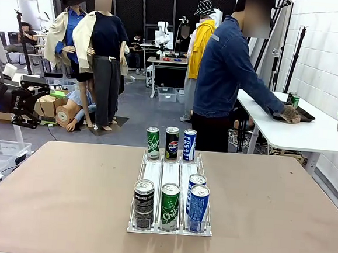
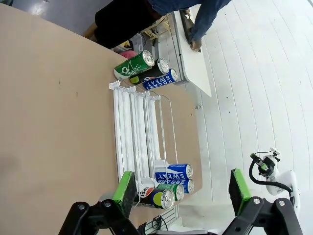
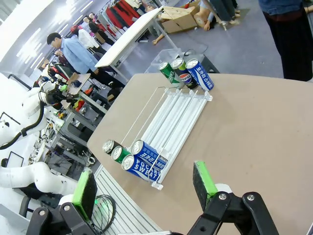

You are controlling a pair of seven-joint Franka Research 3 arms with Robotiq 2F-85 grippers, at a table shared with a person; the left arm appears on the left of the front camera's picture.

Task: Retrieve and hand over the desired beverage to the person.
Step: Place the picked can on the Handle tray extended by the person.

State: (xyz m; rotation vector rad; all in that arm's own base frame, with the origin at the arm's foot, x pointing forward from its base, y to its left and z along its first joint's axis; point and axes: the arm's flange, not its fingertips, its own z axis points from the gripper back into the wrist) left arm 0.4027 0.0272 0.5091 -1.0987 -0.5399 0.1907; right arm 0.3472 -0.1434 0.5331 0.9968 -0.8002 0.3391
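Beyond the spread left tool (image 2: 178,188), a rack (image 2: 134,127) holds four cans: two Pocari Sweat (image 2: 173,172), one Pepsi (image 1: 144,202), one green (image 1: 170,205). The right tool (image 3: 144,188) is spread too.

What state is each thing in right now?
left gripper: open, empty, off the table
right gripper: open, empty
rack: flat on the table, four cans at its near end
far cans: three upright on the table, past the rack
person: turned away, hand on the side table
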